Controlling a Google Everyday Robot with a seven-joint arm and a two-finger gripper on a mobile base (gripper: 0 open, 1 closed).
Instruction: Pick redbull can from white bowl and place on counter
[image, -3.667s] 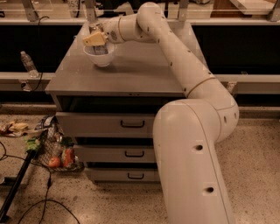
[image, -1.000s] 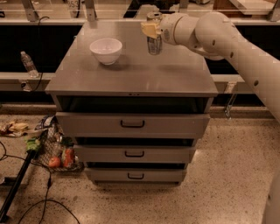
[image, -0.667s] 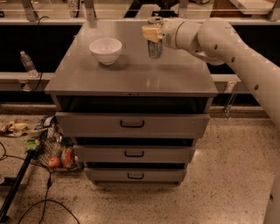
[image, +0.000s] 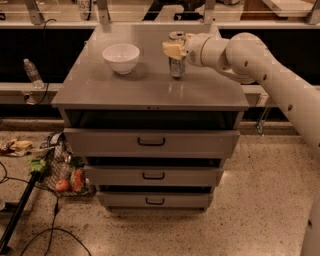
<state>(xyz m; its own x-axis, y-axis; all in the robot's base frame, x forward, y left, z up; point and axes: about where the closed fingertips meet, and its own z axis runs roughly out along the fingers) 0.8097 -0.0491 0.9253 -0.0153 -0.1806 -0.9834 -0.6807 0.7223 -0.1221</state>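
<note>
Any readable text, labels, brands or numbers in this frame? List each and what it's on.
None can be read.
redbull can, standing on the counter with the end effector at its upper part: markings too blurred to read.
plastic bottle, left of the cabinet: label too small to read.
</note>
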